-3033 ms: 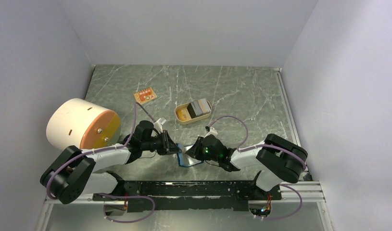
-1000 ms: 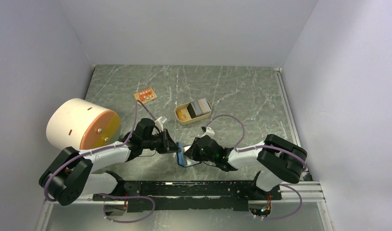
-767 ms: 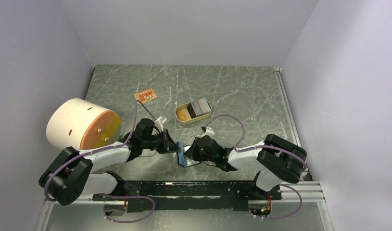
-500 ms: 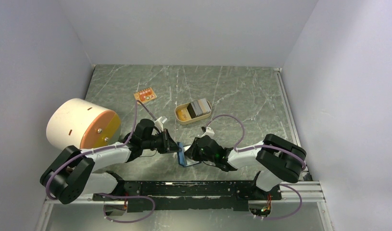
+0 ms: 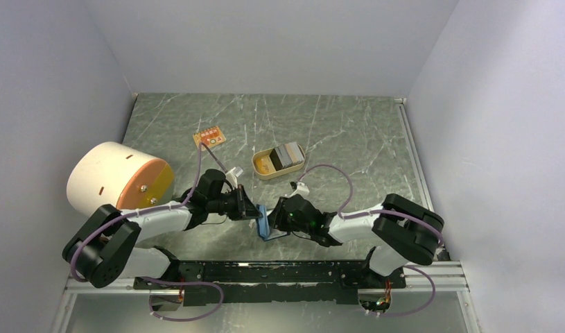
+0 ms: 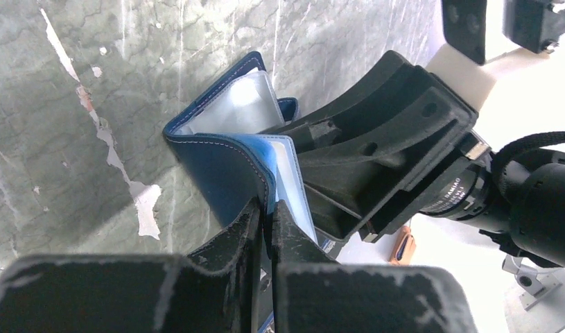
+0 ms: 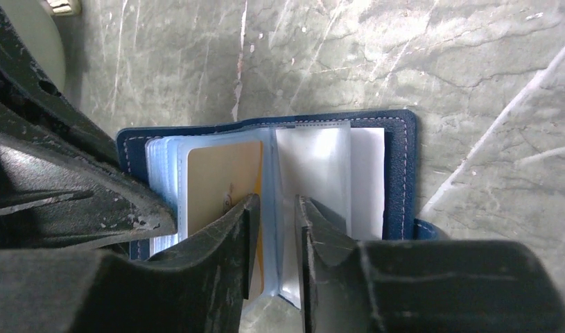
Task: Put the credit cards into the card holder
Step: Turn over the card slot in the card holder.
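The card holder [image 7: 398, 173] should be held open and steady, low in the middle of the top view on the desk [image 5: 335, 132]. The left pincer [image 6: 267, 210] is shut tight on its blue cover [image 6: 217, 166]. The right pincer [image 7: 274, 222] stands a little open around a clear page [image 7: 314, 159]. It should move gently. The credit cards [image 5: 288, 154] sit higher up in the tan tray [image 5: 260, 166].

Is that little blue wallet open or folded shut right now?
Open. The card holder has its navy covers spread apart, clear sleeves fanned between them, a tan card showing inside.
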You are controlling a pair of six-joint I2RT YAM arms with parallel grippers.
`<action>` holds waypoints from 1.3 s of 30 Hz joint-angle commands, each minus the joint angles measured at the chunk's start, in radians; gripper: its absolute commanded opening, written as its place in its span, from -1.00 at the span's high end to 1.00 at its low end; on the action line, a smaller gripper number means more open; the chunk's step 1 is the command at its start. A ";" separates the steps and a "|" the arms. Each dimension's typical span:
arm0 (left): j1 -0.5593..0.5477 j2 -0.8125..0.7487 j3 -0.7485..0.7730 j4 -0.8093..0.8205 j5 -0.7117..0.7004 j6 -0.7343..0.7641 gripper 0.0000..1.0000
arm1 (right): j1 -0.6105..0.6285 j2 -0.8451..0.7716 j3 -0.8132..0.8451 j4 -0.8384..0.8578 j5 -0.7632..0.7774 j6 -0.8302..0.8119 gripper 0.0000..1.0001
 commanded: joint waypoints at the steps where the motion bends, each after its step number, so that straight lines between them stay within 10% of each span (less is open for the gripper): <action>1: -0.005 0.011 0.034 -0.124 -0.086 0.064 0.79 | 0.008 -0.080 0.013 -0.192 0.071 -0.036 0.28; 13: -0.006 0.021 0.042 -0.138 -0.082 0.087 0.82 | 0.006 -0.354 0.098 -0.444 0.188 -0.148 0.08; 39: -0.005 0.064 0.105 -0.132 -0.034 0.090 0.71 | 0.006 -0.144 0.031 -0.303 0.157 -0.131 0.55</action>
